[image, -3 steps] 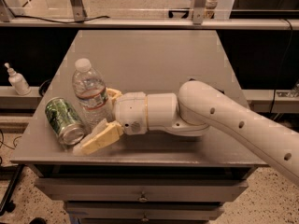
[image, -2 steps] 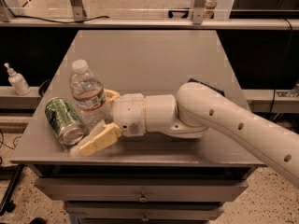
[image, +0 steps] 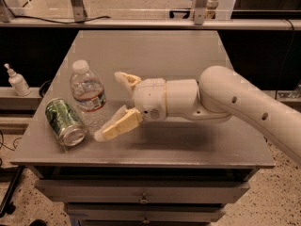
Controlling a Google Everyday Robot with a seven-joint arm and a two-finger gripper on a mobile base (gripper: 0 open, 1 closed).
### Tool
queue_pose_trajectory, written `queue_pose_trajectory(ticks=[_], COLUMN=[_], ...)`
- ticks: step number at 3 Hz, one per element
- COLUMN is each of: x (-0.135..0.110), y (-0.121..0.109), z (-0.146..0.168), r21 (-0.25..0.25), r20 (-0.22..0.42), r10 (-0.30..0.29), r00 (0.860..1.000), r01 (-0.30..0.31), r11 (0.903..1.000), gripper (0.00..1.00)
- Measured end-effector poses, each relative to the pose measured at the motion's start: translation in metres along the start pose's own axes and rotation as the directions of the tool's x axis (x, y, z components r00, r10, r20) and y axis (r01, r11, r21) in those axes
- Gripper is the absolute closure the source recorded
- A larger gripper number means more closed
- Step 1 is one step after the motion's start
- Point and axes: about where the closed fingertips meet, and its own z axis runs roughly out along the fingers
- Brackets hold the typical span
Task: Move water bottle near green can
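The water bottle (image: 87, 97), clear and ribbed with a white cap and a white-and-red label band, stands upright near the table's left front corner. The green can (image: 65, 122) lies on its side just to the left and in front of it, silver end toward the camera, close to or touching the bottle's base. My gripper (image: 109, 105) is open just right of the bottle. One finger (image: 126, 79) is behind and right of the bottle, the other (image: 118, 126) in front and right. Neither holds the bottle.
The grey table (image: 188, 145) has its left edge close behind the can and its front edge just below it. A small white pump bottle (image: 17, 81) stands on a lower shelf to the left. A metal rail (image: 150, 22) runs behind the table.
The gripper has drawn back to the right, away from the bottle. The bottle stays upright beside the can, shifted slightly left.
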Motion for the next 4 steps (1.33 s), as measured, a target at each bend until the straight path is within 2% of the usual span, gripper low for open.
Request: queue_pose_trajectory(ticks=[1, 2, 3, 4], x=[-0.004, -0.017, -0.035, -0.042], y=[-0.037, -0.071, -0.096, -0.101], z=[-0.041, -0.095, -0.147, -0.155], r21=[0.065, 0.136, 0.212, 0.226], r20=[-0.05, -0.091, -0.109, -0.106], r10=[-0.043, -0.077, -0.103, -0.114], r00=[0.998, 0.993, 0.989, 0.988], r01=[0.046, 0.089, 0.125, 0.136], r11=[0.9968, 0.9867, 0.9692, 0.9645], gripper=[0.0, 0.0, 0.0, 0.0])
